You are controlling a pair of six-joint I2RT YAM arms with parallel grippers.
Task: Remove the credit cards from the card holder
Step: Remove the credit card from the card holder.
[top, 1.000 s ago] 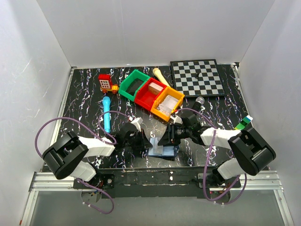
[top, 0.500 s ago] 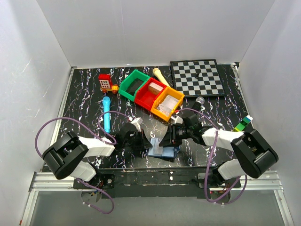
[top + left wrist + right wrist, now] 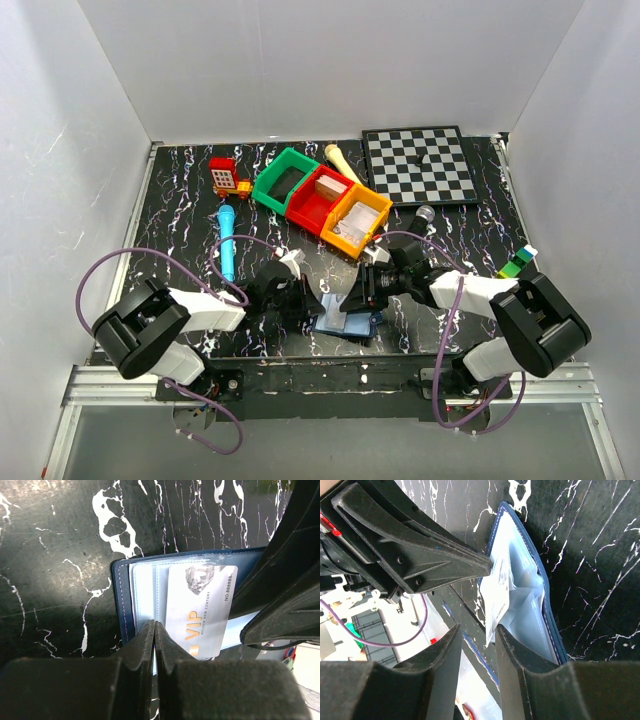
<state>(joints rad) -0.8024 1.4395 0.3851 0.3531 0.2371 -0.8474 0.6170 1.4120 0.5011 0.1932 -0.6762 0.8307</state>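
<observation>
The card holder (image 3: 352, 325) lies open near the table's front edge, navy outside (image 3: 122, 600) with pale inner sleeves (image 3: 525, 587). A white credit card (image 3: 200, 605) marked VIP sticks partway out of a sleeve. My left gripper (image 3: 154, 626) is shut, its tips pinching the pale sleeve edge beside the card. My right gripper (image 3: 476, 632) stands open at the holder's other side. The card's loose corner (image 3: 496, 615) hangs just inside the gap, against the right-hand finger. In the top view both grippers, left (image 3: 306, 300) and right (image 3: 354, 297), meet over the holder.
Green (image 3: 285, 180), red (image 3: 318, 200) and orange (image 3: 358, 222) bins sit in a row behind. A chessboard (image 3: 420, 165) lies back right. A blue microphone (image 3: 228, 245) and a red toy (image 3: 224, 175) lie left. A green block (image 3: 515, 265) sits at the right edge.
My right gripper has edged slightly right. The left gripper has stayed shut in place.
</observation>
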